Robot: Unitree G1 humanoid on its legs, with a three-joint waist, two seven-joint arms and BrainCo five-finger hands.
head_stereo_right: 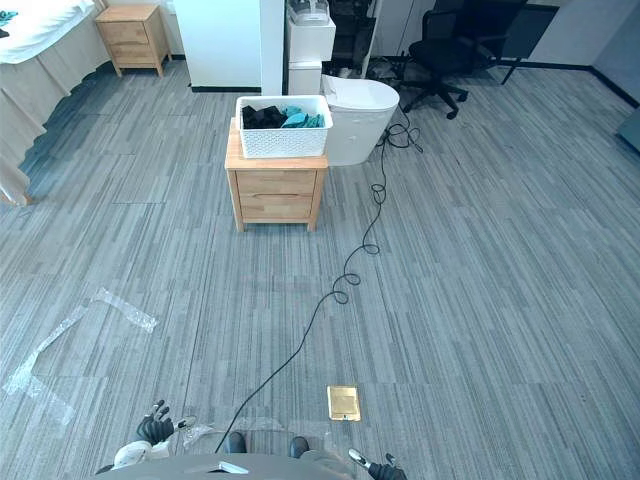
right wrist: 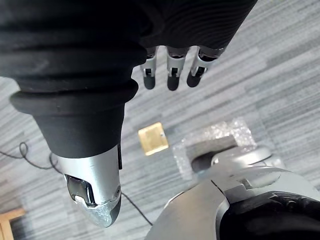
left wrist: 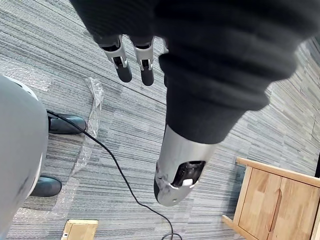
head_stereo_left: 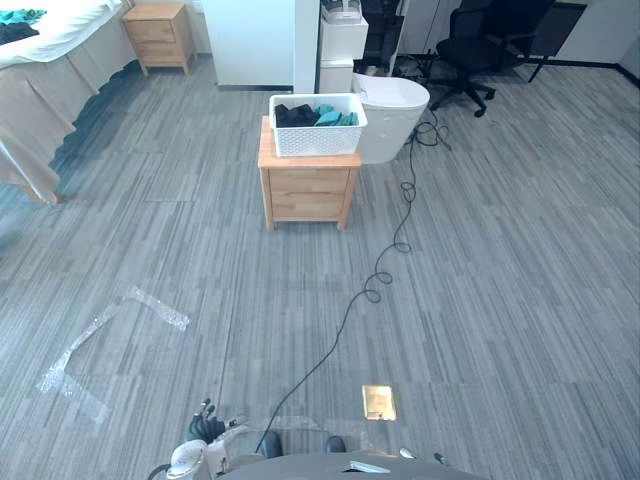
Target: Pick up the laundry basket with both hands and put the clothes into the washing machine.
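Note:
A white laundry basket (head_stereo_left: 318,125) with dark and teal clothes (head_stereo_left: 325,114) stands on a small wooden nightstand (head_stereo_left: 307,185), far ahead across the floor. Right behind the nightstand, to its right, sits a white rounded toilet. My left hand (head_stereo_left: 205,430) hangs low at the bottom edge, far from the basket. In the left wrist view its fingers (left wrist: 123,64) are straight and hold nothing. My right hand (head_stereo_right: 381,467) peeks in at the bottom; its fingers (right wrist: 172,70) are likewise straight and empty above the floor.
A bed (head_stereo_left: 50,60) stands at the far left, with a second nightstand (head_stereo_left: 160,35) and a white cabinet (head_stereo_left: 250,40) along the back. An office chair (head_stereo_left: 475,45) is at the back right. Clear plastic strips (head_stereo_left: 100,335) and a brass floor plate (head_stereo_left: 378,402) lie on the grey floor.

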